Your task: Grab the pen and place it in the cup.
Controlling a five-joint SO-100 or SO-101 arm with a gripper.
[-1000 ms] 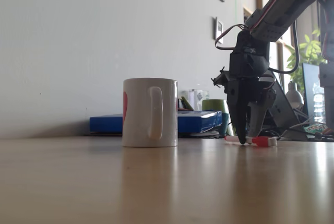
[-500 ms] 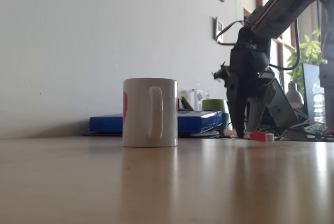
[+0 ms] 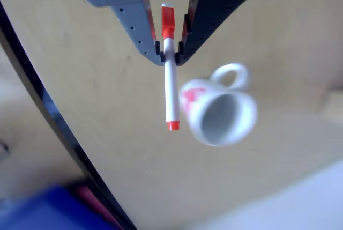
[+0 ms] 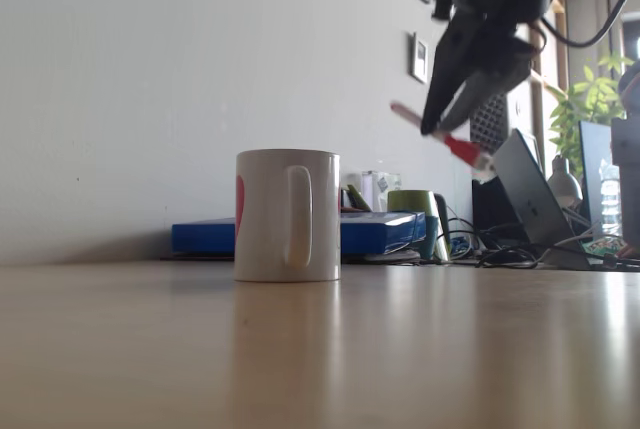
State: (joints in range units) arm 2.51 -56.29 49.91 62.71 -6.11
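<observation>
Pen (image 4: pixel 440 134) is off the table now, pinched tight in the gripper (image 4: pixel 432 129) and lifted well above it. Grab's done, so next it goes over the cup (image 4: pixel 287 215).

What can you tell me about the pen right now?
The pen is a slim white marker with a red-orange cap and a small red end plug. The gripper pinches it just below the cap. In the fixed view it hangs tilted in the air, above and right of the mug, touching nothing else.
</observation>
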